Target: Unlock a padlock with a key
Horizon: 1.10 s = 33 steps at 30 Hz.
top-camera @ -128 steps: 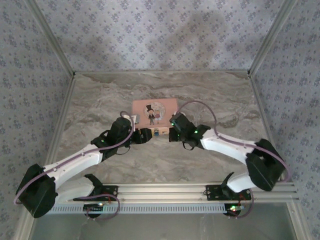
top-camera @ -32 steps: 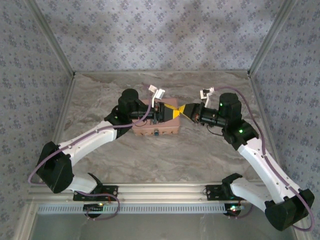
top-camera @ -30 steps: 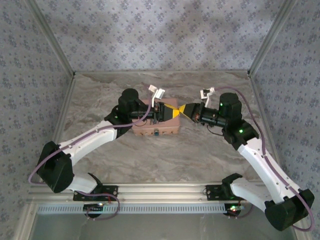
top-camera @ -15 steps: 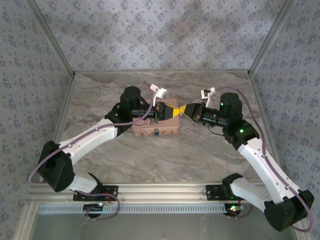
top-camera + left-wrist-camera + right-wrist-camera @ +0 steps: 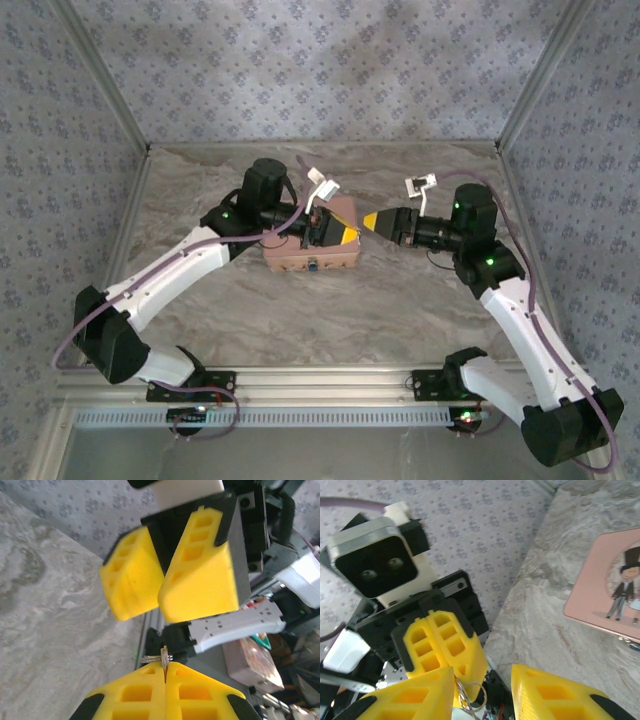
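Observation:
My left gripper (image 5: pixel 346 236) is shut on the small metal key (image 5: pixel 164 659), which stands edge-on between its yellow fingertips with its wire ring (image 5: pixel 151 657) sticking out. In the right wrist view the ring (image 5: pixel 473 698) hangs below the left gripper (image 5: pixel 465 672). My right gripper (image 5: pixel 371 221) faces it from the right, open, a short gap away and holding nothing. Below them the pink tin (image 5: pixel 300 258) rests on the table. The tiny dark padlock (image 5: pixel 314 266) hangs on its front clasp.
The marble table (image 5: pixel 330 320) is walled by patterned panels on three sides. An aluminium rail (image 5: pixel 320 380) with both arm bases runs along the near edge. The tin's printed lid (image 5: pixel 612 587) shows in the right wrist view.
My right gripper has opened, let go of the key and drawn back to the right. The left gripper has closed on the key and keeps it.

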Each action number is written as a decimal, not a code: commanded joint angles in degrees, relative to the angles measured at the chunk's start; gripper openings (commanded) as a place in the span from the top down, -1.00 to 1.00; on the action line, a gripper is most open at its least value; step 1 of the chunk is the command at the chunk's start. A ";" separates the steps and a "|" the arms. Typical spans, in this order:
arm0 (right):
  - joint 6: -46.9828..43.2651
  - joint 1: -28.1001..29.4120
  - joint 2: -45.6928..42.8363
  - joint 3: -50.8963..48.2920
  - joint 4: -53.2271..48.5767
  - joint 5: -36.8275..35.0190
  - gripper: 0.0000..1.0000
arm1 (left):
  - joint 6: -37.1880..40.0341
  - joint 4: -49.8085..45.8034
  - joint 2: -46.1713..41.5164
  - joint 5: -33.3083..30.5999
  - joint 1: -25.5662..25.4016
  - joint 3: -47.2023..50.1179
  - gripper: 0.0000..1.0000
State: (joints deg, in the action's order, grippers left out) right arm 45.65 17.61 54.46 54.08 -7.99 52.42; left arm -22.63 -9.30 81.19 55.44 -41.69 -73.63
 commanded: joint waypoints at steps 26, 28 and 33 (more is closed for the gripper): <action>-9.14 7.79 -0.14 1.66 -1.62 6.84 1.00 | 4.08 -6.36 0.41 7.15 0.64 -4.82 1.00; -9.13 7.63 -0.20 1.50 -1.02 6.12 1.00 | 3.63 -5.95 0.16 6.90 0.87 -4.57 1.00; -5.57 5.64 -0.48 -0.39 4.19 5.51 1.00 | -0.80 0.81 -2.51 6.62 2.47 -0.23 0.63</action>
State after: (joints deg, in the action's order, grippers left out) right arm 38.30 23.79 54.22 54.15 -7.09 57.32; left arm -21.08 -14.92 80.84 62.19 -40.25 -75.35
